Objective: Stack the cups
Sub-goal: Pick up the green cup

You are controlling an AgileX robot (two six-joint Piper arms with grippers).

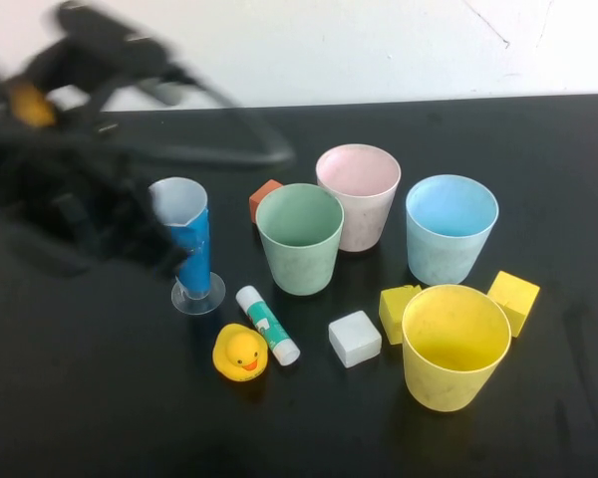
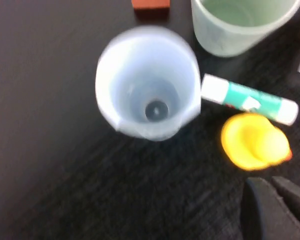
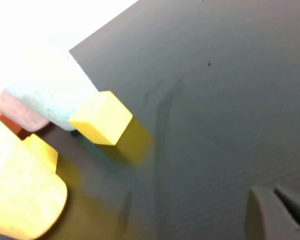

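Four cups stand upright and apart on the black table: green, pink, light blue and yellow. My left gripper is a dark blur at the left, just beside the tall blue glass. In the left wrist view the left gripper is shut and empty, with the glass and the green cup ahead of it. My right gripper is out of the high view; it is shut and empty over bare table, apart from the light blue cup, pink cup and yellow cup.
A yellow duck, a glue stick, a white cube, an orange block and two yellow blocks lie among the cups. The table's back edge meets a white wall.
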